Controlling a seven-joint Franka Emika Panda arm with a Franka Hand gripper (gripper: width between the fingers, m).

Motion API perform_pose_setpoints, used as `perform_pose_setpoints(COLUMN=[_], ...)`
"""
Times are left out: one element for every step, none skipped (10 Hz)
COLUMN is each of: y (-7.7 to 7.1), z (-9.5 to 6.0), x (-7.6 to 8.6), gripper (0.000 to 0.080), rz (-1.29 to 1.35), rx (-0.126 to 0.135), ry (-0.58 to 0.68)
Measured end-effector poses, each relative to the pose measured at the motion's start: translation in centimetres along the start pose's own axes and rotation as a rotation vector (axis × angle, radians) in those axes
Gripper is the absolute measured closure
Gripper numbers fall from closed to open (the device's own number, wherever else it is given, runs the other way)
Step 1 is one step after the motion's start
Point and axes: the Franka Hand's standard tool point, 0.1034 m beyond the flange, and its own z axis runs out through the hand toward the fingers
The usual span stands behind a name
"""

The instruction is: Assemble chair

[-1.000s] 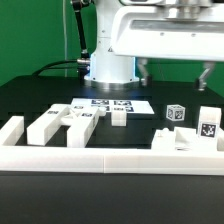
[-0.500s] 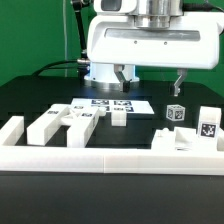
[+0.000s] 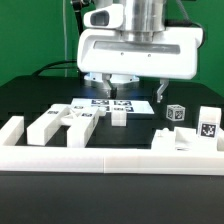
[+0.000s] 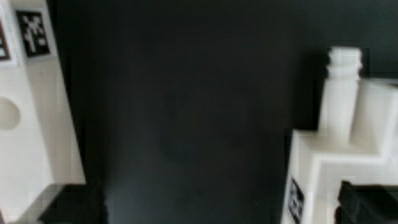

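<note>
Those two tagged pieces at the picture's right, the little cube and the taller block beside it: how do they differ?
The little cube is smaller and looks greyer; the taller block is bigger and bright white. The little cube sits farther back on the table; the taller block stands nearer the front rail. Both carry black-and-white tags.

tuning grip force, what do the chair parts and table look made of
Chair parts: probably matte white plastic; even, glare-free faces and crisp blocky edges. Table: black and matte, perhaps a mat or cloth; almost no reflection, so it stays open.
</note>
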Motion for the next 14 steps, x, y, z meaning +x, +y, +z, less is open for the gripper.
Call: perform_pose_setpoints(y=[0.3,0.0,0.0,0.0,0.1,0.4,0.7,1.1,1.2,1.5,1.5,1.4,1.4,1.4], z=[0.2,0.0,0.1,0.1,0.2,0.6,1.4,1.9,2.2,2.5,2.5,2.5,2.6,2.7], x=[-0.3,-0.2,-0.2,-0.2,-0.3,-0.8,-2.2,-3.2,-3.6,-3.9,-4.0,-4.0,-4.1,-4.7], gripper=[0.0151,0.0151,0.0151,0.0151,0.0151,0.0151,0.0151,0.0151,0.0151,0.0151,0.0151,0.0151,0.0151,0.0151], rz=[0.033,0.042,0.039,0.039,0.035,0.008,-0.015,-0.040,-0.076,-0.100,-0.097,-0.098,-0.098,-0.103], rx=[0.011,0.013,0.013,0.012,0.012,0.009,0.004,0.000,-0.004,-0.007,-0.006,-0.004,-0.004,0.002], ry=[-0.013,-0.021,-0.018,-0.019,-0.019,0.000,0.004,-0.005,0.001,0.005,-0.007,-0.025,-0.030,-0.094])
